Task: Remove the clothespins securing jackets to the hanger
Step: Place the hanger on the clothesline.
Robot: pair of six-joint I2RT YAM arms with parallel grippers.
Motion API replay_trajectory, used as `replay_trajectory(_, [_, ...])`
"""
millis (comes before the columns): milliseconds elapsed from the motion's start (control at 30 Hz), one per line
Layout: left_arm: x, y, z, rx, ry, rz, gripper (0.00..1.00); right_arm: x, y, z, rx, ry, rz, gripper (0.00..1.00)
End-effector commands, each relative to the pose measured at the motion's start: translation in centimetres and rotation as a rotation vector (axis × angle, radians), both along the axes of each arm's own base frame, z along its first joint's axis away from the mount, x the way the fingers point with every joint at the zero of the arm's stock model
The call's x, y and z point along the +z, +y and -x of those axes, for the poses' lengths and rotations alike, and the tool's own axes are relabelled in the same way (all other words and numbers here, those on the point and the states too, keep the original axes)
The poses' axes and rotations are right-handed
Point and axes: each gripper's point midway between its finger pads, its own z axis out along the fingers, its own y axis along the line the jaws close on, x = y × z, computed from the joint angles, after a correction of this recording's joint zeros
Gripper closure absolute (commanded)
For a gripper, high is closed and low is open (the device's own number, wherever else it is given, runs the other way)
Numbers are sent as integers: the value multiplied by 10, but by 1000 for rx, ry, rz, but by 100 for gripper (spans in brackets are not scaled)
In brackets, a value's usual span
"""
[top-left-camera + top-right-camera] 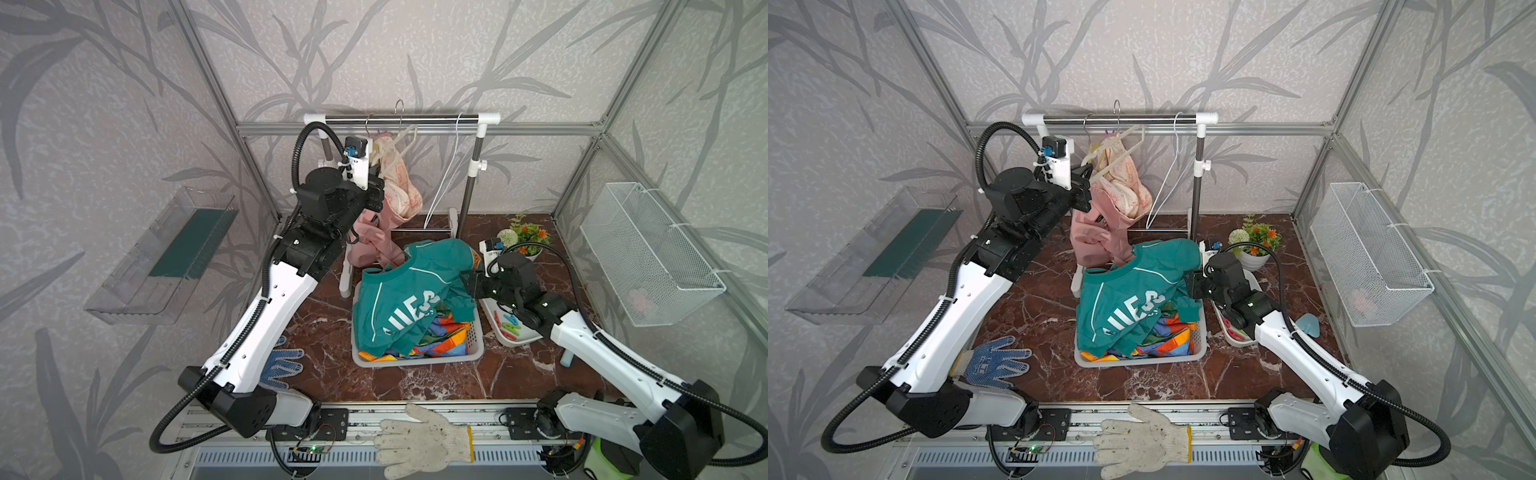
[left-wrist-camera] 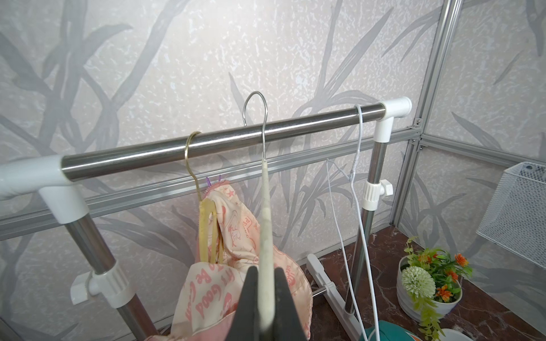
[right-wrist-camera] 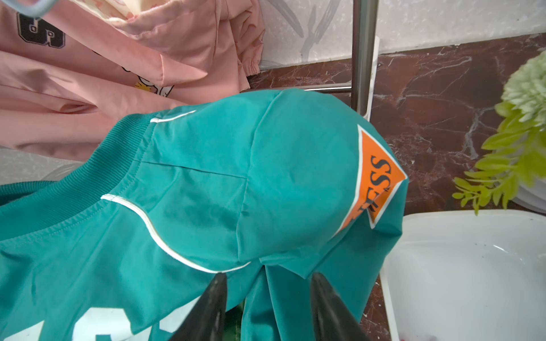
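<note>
The left gripper (image 2: pixel 267 283) is clamped on a cream hanger (image 2: pixel 265 206) whose hook rises above the rail (image 2: pixel 221 141). Below the rail hangs the pink jacket (image 1: pixel 399 195) (purple clothespin (image 2: pixel 213 180) at its top). The right gripper (image 3: pixel 267 298) stands open over the teal jacket (image 1: pixel 399 299).

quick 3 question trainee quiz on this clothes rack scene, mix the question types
1. True or false: the left hand is shut on the cream hanger.
2. Which jacket hangs from the rack rail? A) teal jacket B) pink jacket C) rainbow jacket
3. Fill in: the teal jacket lies on top of the rainbow jacket in the grey ______.

Key:
1. True; its fingers pinch the hanger's arm.
2. B; the pink jacket hangs there on a gold hanger.
3. basket; the right hand stands open at the teal fabric.
</note>
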Motion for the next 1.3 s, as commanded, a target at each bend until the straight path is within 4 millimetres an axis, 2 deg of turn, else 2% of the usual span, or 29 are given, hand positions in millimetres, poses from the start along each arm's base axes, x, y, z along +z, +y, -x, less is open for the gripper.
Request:
replay_trajectory(0, [8,-9,8,-93,-7,38,100,4,-2,4,7,-8,-7,53])
replay_trajectory(200, [-2,-7,8,-125,29,55,100,4,-4,5,5,-6,-8,53])
replay_trajectory(400, [-19,-4,18,-134,71,53,100,4,-7,2,-6,-7,-7,52])
replay_trajectory(467, [-26,-3,22,-134,86,45,100,7,-9,0,-5,-17,6,45])
replay_trajectory(500, [-30,-2,24,-134,94,43,100,9,-12,-4,-9,-26,15,37])
replay_trajectory(567, [-35,-1,30,-143,97,38,90,11,-16,-10,-11,-36,19,24])
replay_trajectory(600, [-33,-2,36,-162,86,37,86,12,-18,-14,-4,-41,7,21])
replay_trajectory(633, [-33,-4,42,-187,80,32,75,12,-21,-18,-2,-39,-8,19])
replay_trajectory(700, [-28,-4,54,-206,65,38,62,14,-22,-25,21,-47,-40,14])
replay_trajectory(800, [-23,-2,74,-209,41,43,46,17,-20,-33,61,-67,-50,9])
replay_trajectory(1067, [-33,-1,142,-204,-9,9,40,-12,-28,-71,47,-8,-123,6])
replay_trajectory(1267, [-69,20,171,-169,98,43,40,-25,-30,-95,35,13,-161,4])
